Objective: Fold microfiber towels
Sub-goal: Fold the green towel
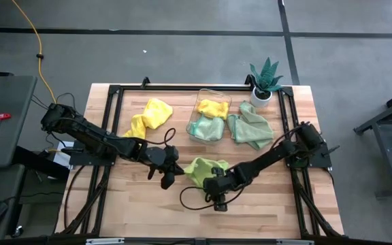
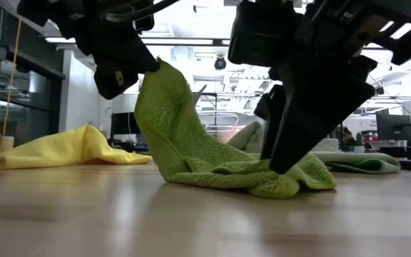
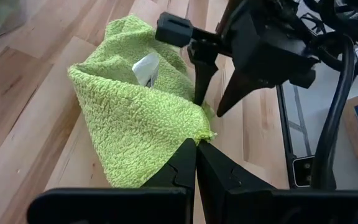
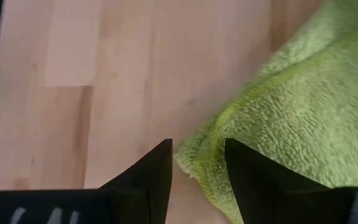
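Wooden table (image 1: 114,204), seen from above. Clock directions taken from the table centre in that overhead view, 12 at the far edge where the plant stands.

Left arm reaches in from 9 o'clock. Left gripper (image 1: 169,178) sits just short of centre, toward 7 o'clock. Its fingers (image 3: 185,168) are pinched fully together on a corner of the lime green towel (image 1: 206,167), and that corner is lifted clear of the wood; the low view shows the cloth hanging from it in a steep tent.

Right arm comes in from 3 o'clock. Right gripper (image 1: 218,194) is at about 6 o'clock, low over the near edge of the same towel. Its fingers (image 4: 151,177) stand partly apart with the towel's hem between the tips; cannot tell if they have closed on it.

Rest of the lime towel lies bunched on the wood at centre.

Clear bin (image 1: 213,95) at 12 o'clock, holding a yellow cloth (image 1: 211,107) and a mint cloth (image 1: 203,127).

Pale green towel (image 1: 249,127), crumpled, at 1 o'clock beside the bin.

Yellow towel (image 1: 148,116), crumpled, at 10 o'clock.

Potted plant (image 1: 264,80) at the 1 o'clock corner.
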You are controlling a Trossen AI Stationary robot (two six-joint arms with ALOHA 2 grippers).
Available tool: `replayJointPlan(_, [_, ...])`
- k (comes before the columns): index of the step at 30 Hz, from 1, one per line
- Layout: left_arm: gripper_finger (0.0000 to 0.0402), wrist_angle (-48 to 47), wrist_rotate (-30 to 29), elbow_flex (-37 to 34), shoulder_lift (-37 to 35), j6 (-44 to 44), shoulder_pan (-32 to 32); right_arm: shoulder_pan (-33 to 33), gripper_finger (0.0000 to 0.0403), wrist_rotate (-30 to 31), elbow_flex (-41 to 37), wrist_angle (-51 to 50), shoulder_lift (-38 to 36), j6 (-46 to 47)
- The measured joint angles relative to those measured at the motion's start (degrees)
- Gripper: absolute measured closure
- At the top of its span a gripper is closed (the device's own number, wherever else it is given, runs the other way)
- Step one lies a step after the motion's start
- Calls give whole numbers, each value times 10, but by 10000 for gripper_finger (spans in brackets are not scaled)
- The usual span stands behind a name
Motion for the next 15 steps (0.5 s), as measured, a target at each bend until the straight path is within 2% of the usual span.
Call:
replayJointPlan(3, [401, -1, 4, 0, 0, 7, 0, -1, 266, 5, 1, 2, -3, 3])
replayJointPlan(6, [401, -2, 4, 0, 0, 9, 0, -1, 288, -1, 1, 0, -3, 4])
replayJointPlan(11, [401, -6, 4, 0, 0, 9, 0, -1, 385, -10, 1, -9, -6, 8])
replayJointPlan(15, [401, -33, 29, 0, -16, 23, 2, -9, 390, -16, 0, -50, -42, 14])
